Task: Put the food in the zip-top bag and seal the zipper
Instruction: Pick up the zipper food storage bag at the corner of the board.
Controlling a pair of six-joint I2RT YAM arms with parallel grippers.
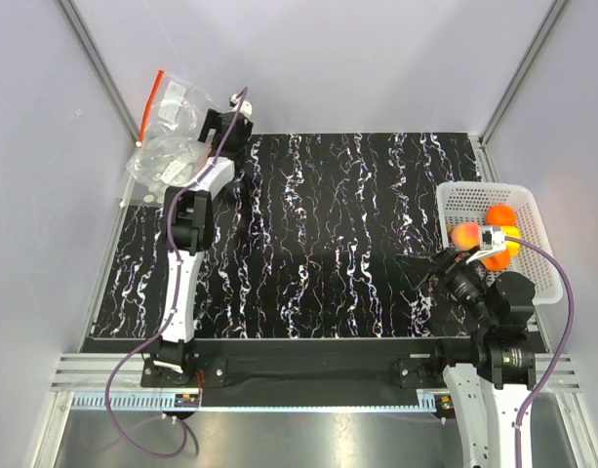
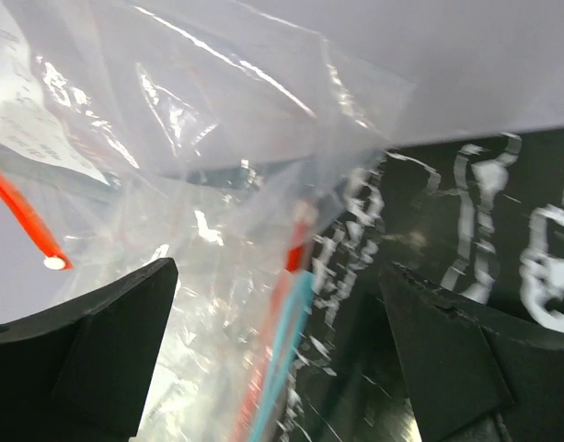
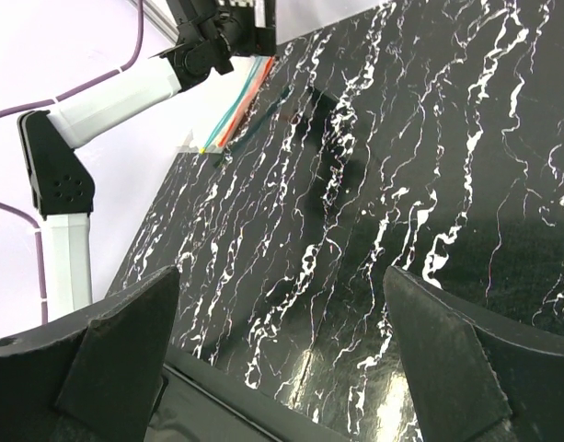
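Though partly behind the right arm [image 1: 498, 327], food [image 1: 500, 215] in a white basket [image 1: 466, 200]

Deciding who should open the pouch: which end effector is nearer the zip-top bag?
Left. The left end effector sits right at the zip-top bag in the far-left corner; the right end effector is across the table, beside the basket.

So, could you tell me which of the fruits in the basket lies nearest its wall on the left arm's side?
The peach-pink fruit, the only one of that colour. It lies by that wall of the white basket, while the orange ones and the yellow one lie further right.
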